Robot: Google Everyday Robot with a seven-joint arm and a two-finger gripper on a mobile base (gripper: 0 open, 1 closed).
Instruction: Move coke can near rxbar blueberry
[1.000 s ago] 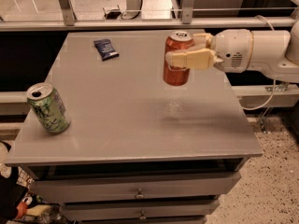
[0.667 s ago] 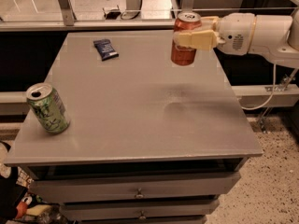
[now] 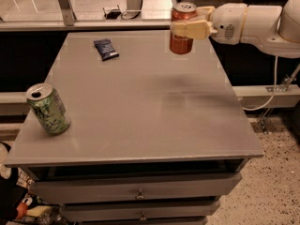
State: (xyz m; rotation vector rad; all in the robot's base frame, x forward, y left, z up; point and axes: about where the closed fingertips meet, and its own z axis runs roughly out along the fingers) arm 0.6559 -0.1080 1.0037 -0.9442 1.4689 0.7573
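Observation:
The coke can (image 3: 181, 42) is a red can with a silver top, held upright in the air above the far right part of the grey table (image 3: 140, 107). My gripper (image 3: 186, 28) comes in from the right on a white arm and is shut on the can's upper half. The rxbar blueberry (image 3: 106, 49) is a small dark blue wrapper lying flat on the table's far left-centre, well to the left of the can.
A green-and-white patterned can (image 3: 48, 108) stands at the table's near left edge. Drawers (image 3: 138, 193) run below the front edge. A metal rail and posts (image 3: 65, 6) lie behind the table. Speckled floor is at the right.
My gripper has carried the coke can up and away toward the table's far edge, and slightly to the left. The wrapper and the green can have not moved.

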